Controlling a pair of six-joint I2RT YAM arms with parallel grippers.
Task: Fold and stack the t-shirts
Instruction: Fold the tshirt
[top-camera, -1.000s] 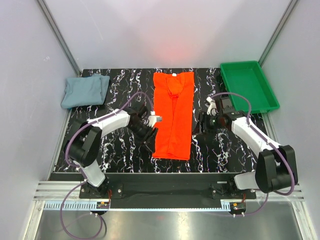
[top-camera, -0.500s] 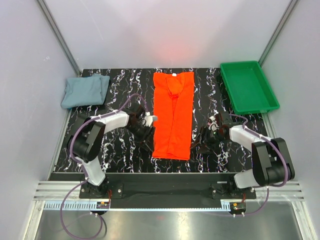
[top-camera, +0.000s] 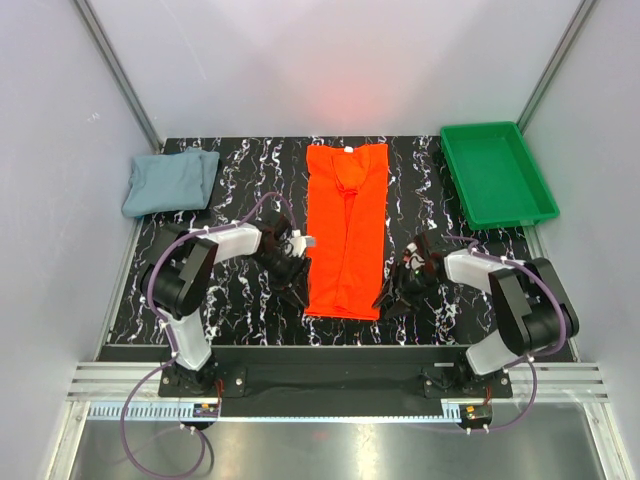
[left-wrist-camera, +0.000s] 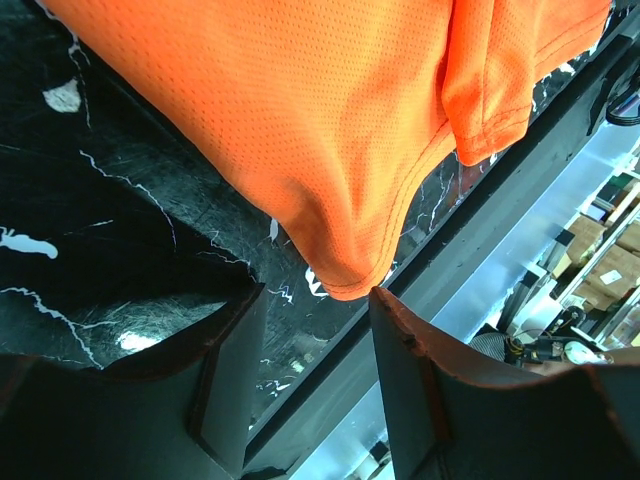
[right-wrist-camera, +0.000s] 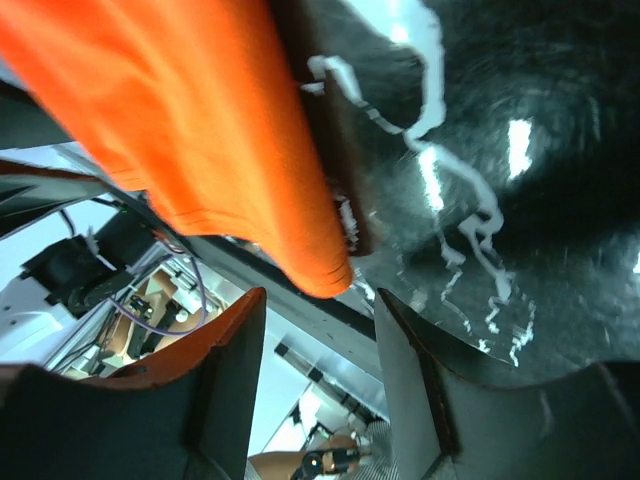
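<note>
The orange-red t-shirt (top-camera: 345, 230) lies folded lengthwise in a long strip down the middle of the table. The grey-blue t-shirt (top-camera: 171, 181) lies folded at the back left. My left gripper (top-camera: 296, 295) is open at the shirt's near left corner; in the left wrist view the corner (left-wrist-camera: 345, 280) hangs just ahead of the open jaws (left-wrist-camera: 315, 300). My right gripper (top-camera: 385, 300) is open at the near right corner; in the right wrist view that corner (right-wrist-camera: 325, 275) sits just ahead of the open jaws (right-wrist-camera: 318, 305).
A green plastic tray (top-camera: 497, 172) stands at the back right. The table's near edge (top-camera: 330, 345) runs close to both grippers. White walls close in the left, right and back sides.
Both grippers have moved down and closed in on the orange-red shirt's near corners. The shirt itself has not visibly moved.
</note>
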